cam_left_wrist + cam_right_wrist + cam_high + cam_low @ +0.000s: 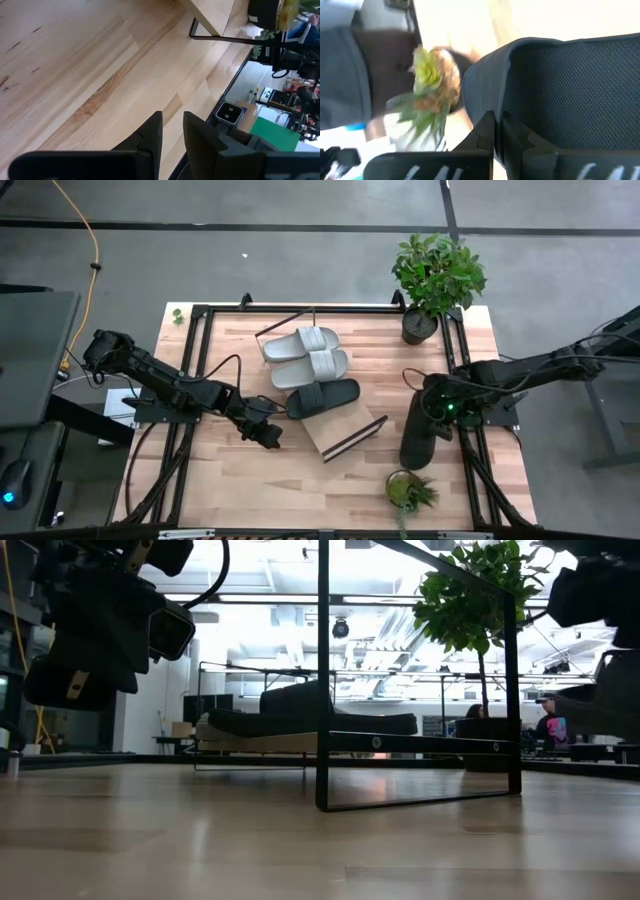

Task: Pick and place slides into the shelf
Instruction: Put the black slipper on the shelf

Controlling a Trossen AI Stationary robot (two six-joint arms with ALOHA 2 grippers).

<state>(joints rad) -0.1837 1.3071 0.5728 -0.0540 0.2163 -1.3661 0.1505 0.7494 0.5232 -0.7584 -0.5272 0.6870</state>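
Note:
Two light grey slides [308, 354] and one black slide [323, 397] lie side by side on the shelf [347, 436], a light-wood board with black rod frames that stands mid-table. My right gripper [437, 409] is at the table's right side, shut on the second black slide [417, 442]. In the right wrist view that slide [580, 85] fills the space beyond the fingers. My left gripper [268, 434] hovers over bare tabletop just left of the shelf. Its fingers [155, 132] are close together and hold nothing. My right gripper pinches the black slide between its two fingers by a raised edge [504, 92] near the middle of the slide's length. The fingers come from the table's right, slanting down. The slide reaches from the gripper toward the near edge [413, 460]. Whether its low end touches the table, I cannot tell.
A tall potted plant [435, 280] stands at the far right corner. A small potted plant [407, 489] stands near the front edge, just below the held slide. Black frame rails [190, 370] run along both sides of the table. Bare wood lies in front of the shelf [300, 490].

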